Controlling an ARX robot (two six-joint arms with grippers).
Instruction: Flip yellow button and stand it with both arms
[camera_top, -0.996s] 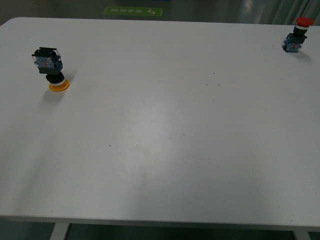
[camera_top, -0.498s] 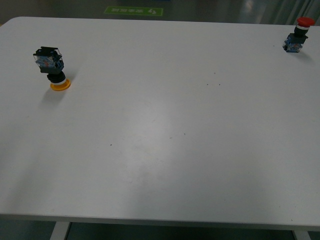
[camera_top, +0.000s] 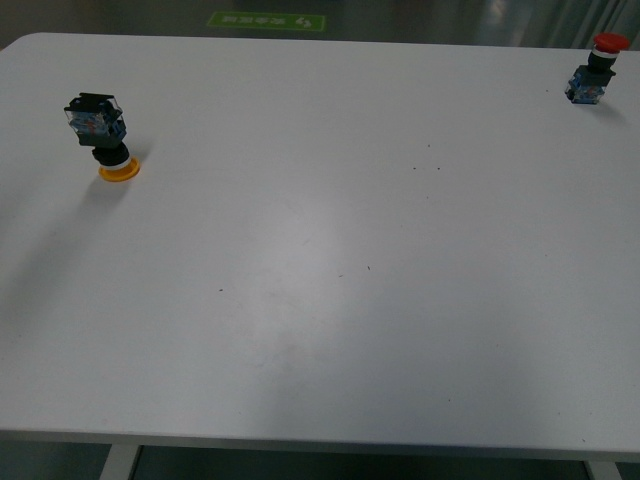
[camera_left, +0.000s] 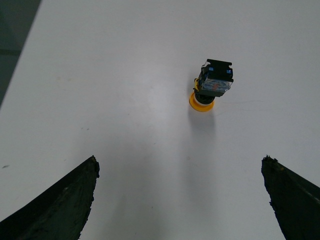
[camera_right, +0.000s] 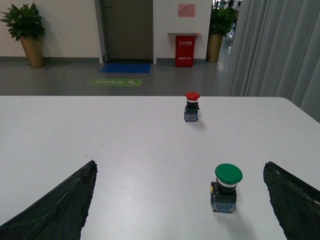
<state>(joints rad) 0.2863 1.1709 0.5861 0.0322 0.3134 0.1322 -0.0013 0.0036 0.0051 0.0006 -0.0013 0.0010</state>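
The yellow button (camera_top: 103, 135) stands upside down at the far left of the white table (camera_top: 320, 260), its yellow cap on the surface and its blue-and-clear block on top. Neither arm shows in the front view. In the left wrist view the button (camera_left: 211, 86) lies well ahead of my open, empty left gripper (camera_left: 180, 165), whose dark fingers (camera_left: 60, 205) show at both lower corners. My right gripper (camera_right: 180, 167) is open and empty, far from the yellow button, which is out of the right wrist view.
A red-capped button (camera_top: 596, 70) stands upright at the table's far right corner; it also shows in the right wrist view (camera_right: 192, 106). A green-capped button (camera_right: 226, 187) stands upright between the right fingers, apart from them.
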